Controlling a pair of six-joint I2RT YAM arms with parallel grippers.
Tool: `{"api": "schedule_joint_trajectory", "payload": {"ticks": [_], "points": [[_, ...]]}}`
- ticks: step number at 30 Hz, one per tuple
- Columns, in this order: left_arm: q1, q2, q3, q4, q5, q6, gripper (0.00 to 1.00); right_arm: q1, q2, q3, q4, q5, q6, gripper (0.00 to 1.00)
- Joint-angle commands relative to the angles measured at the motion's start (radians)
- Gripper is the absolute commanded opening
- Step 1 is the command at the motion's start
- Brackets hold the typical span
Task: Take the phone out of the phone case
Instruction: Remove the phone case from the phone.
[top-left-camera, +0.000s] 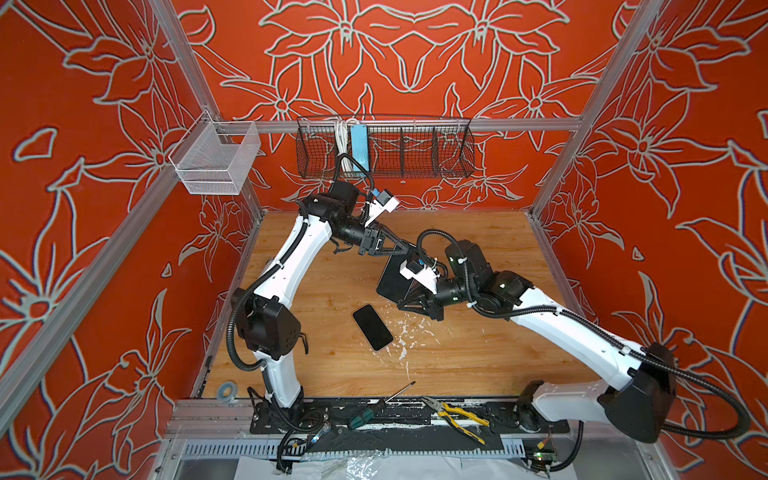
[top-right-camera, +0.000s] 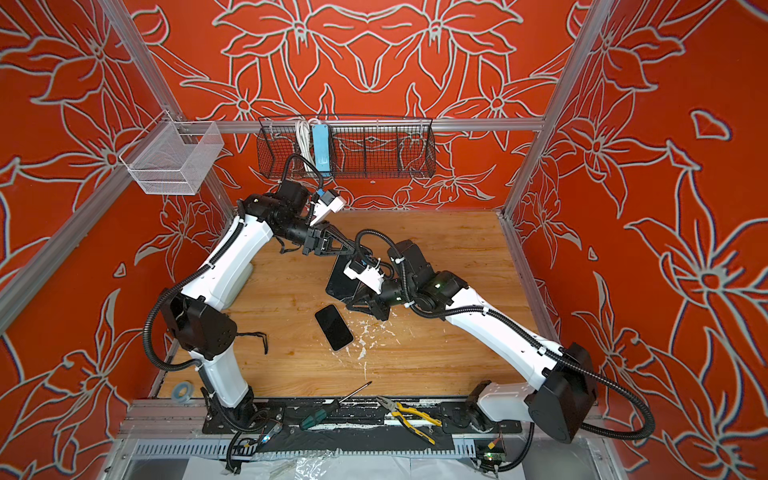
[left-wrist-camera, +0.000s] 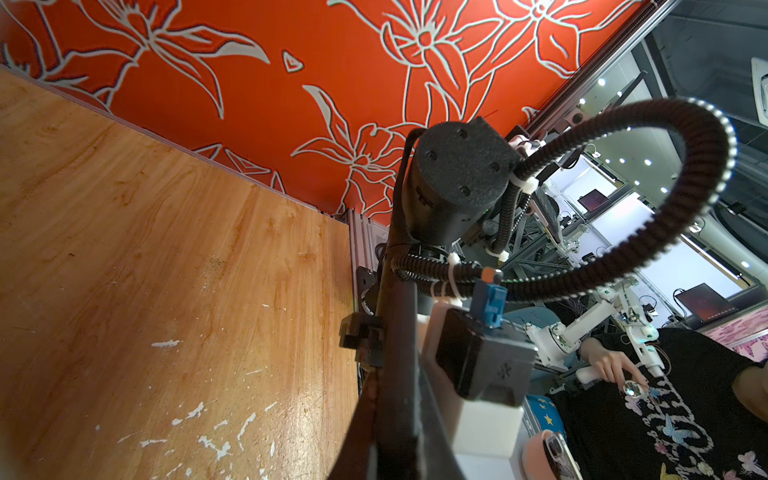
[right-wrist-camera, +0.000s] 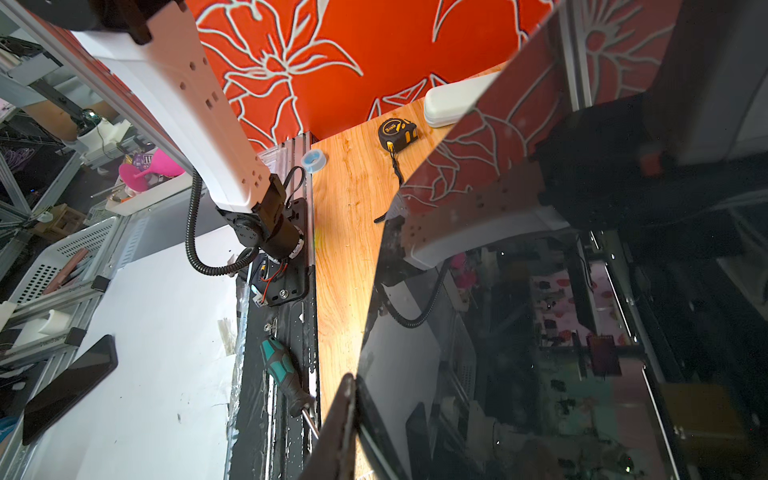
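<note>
Because the left gripper (top-left-camera: 409, 249) pinched shut on the far edge of the raised black slab (top-left-camera: 390, 276), seemingly the cased phone, near a bare phone (top-left-camera: 372, 327) on the table (top-left-camera: 478, 340), the right gripper (top-left-camera: 411, 296), its grip unclear, needed to peel one corner slowly.

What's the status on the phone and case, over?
Left gripper shut on raised glossy black slab; right gripper at its opposite end, grip unclear. Phone or case, cannot tell. Separate phone lies flat on table. Screwdriver, pliers on front rail, clear of arms.
</note>
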Motion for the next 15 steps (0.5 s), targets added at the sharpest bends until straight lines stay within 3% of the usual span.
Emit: {"api": "schedule_joint_trajectory", "payload": {"ticks": [1,15], "points": [[0.002,-0.019,-0.01,0.093,0.018,-0.017,0.0,0.025,-0.021,0.038,0.008,-0.058,-0.051,0.12],[0.002,-0.021,-0.033,0.169,0.038,-0.079,0.0,0.095,-0.018,0.081,-0.013,0.044,-0.099,0.11]]}}
